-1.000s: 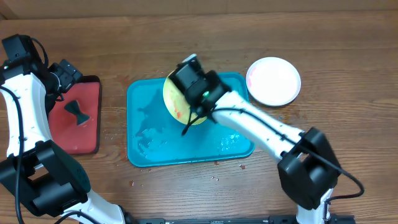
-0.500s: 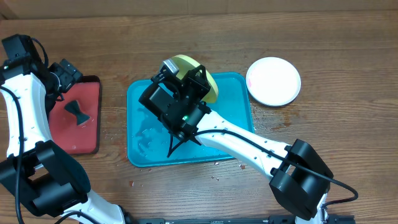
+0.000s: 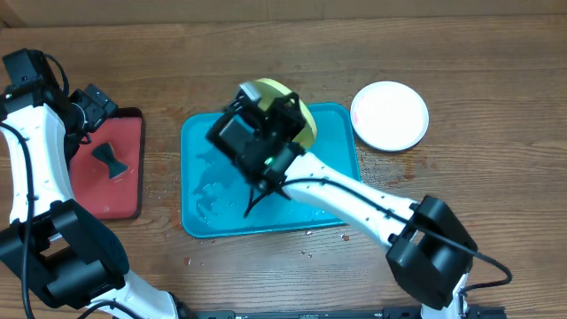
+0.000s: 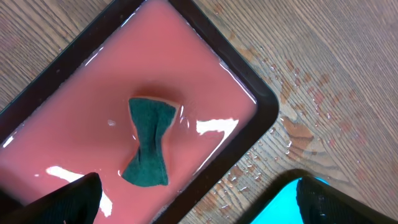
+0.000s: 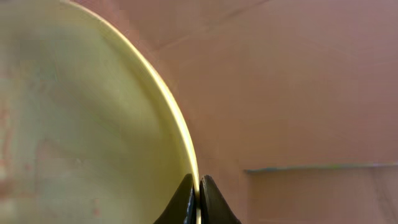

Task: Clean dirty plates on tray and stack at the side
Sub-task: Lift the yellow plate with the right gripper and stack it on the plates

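Overhead, the right arm reaches across the tray with its wrist above the tray's far half, and the yellow-green plate shows past the wrist, lifted and tilted over the tray's far edge rather than lying flat in it. Right wrist view: the right claw is pinched together on the plate's rim, one dark fingertip on each face of the thin edge, and the plate's face fills the left of the picture with faint reddish marks near its left side. Wet patches glisten on the tray floor. A white plate lies flat on the tabletop, just beside the tray's far right corner and apart from the arm. Off to the left a red tray with a dark rim holds a dark green sponge pinched like a bow tie – the left wrist view looks straight down on it. There the left claw hangs above that tray with its fingers spread wide, gripping nothing, while droplets dot the wood beside the rim
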### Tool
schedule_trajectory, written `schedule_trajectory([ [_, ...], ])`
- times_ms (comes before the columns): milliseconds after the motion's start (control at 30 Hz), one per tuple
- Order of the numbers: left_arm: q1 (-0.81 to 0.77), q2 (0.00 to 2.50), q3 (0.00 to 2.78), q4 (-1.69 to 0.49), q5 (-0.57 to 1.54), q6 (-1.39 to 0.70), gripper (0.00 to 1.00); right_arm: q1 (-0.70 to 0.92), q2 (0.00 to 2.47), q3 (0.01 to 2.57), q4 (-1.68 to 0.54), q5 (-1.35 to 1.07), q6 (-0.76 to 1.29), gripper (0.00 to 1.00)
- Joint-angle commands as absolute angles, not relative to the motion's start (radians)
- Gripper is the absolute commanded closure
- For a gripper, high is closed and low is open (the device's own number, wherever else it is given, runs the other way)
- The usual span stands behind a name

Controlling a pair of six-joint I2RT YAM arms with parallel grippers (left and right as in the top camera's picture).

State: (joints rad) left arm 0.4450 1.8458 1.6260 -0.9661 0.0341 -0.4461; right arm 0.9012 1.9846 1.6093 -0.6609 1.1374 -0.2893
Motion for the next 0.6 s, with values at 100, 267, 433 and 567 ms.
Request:
schedule_trajectory([
  [100,0.445,1.842,1.638,-0.969,0.045,-0.45,0.0,0.671,1.861,1.632,-0.797,0.647,0.094,0.96],
  [267,0.445,1.842,1.638,-0.969,0.046,-0.45,0.01,0.364,1.772,1.632,-0.876,0.19,0.174,0.96],
  [433,0.445,1.842,1.638,-0.969,0.045,-0.45,0.0,0.062,1.785,1.613,-0.937,-0.139,0.176,0.96],
  [567,0.445,1.842,1.638,-0.969,0.045,-0.45,0.0,-0.086,1.798,1.547,-0.909,-0.2,0.176,0.96],
])
